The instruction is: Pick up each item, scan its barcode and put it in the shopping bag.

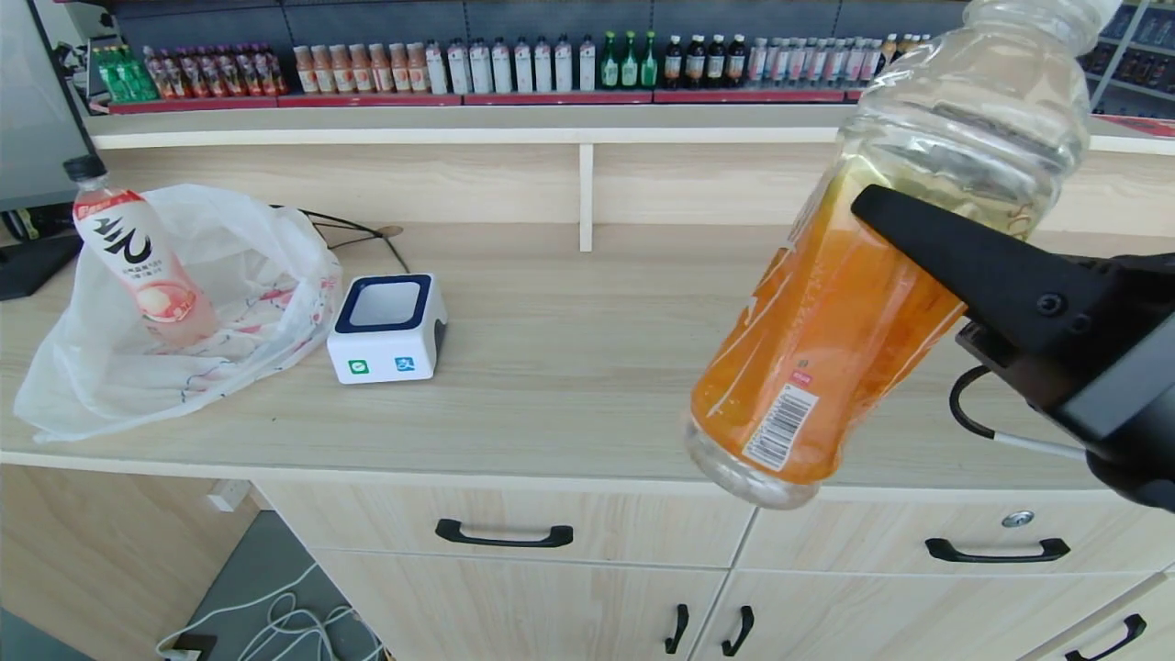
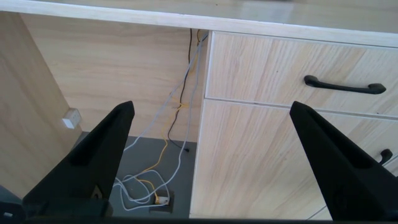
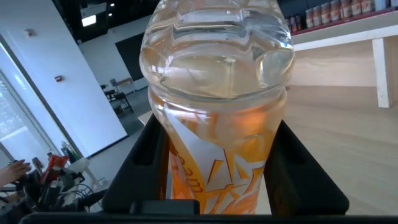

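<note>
Our right gripper (image 1: 904,240) is clamped round the mid of the orange drink bottle (image 1: 826,321). The bottle hangs tilted in the air over the right part of the counter's (image 1: 597,367) front edge, base low toward us, neck up and back. The barcode (image 1: 780,427) near the base faces the head cam. The scanner (image 1: 387,328) sits left of centre on the counter, just beside the shopping bag (image 1: 266,275) at the left end. A pink bottle (image 1: 138,248) leans inside the bag w/ its cap above the rim. Our left gripper (image 2: 211,107) is spread wide, below the counter's front edge, facing the drawer fronts (image 2: 280,68).
</note>
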### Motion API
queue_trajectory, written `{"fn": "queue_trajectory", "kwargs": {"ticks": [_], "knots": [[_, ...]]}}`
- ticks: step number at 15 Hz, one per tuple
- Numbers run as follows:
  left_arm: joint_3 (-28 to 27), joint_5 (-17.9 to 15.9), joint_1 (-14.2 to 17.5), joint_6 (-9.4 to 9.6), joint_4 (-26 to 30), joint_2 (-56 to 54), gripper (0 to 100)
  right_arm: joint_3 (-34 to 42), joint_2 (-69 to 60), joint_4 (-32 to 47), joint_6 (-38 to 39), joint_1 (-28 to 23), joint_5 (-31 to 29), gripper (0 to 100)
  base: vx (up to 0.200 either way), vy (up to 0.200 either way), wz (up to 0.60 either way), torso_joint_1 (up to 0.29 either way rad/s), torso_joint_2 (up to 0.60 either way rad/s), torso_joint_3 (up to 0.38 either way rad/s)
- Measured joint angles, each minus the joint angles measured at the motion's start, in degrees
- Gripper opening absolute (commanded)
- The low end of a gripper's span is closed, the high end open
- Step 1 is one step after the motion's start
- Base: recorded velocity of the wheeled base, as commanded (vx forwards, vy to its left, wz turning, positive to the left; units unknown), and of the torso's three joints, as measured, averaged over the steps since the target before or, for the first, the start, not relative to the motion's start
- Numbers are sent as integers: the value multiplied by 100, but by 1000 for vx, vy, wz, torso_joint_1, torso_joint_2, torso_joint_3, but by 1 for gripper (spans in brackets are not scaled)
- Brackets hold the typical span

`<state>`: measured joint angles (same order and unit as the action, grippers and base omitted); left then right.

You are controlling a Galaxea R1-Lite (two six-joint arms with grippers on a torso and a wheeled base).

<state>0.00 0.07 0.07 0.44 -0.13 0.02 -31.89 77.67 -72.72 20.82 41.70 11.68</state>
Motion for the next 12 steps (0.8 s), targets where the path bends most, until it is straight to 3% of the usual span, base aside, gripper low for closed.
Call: {"fn": "queue_trajectory", "kwargs": {"ticks": [4,12], "knots": [[0,0,0,0,-2,0,100,-358,111,11,71,357,11,0,0,0,0,0,0,0],[0,0,0,0,-2,0,100,-418,202,2,400,440,33,0,0,0,0,0,0,0]]}}
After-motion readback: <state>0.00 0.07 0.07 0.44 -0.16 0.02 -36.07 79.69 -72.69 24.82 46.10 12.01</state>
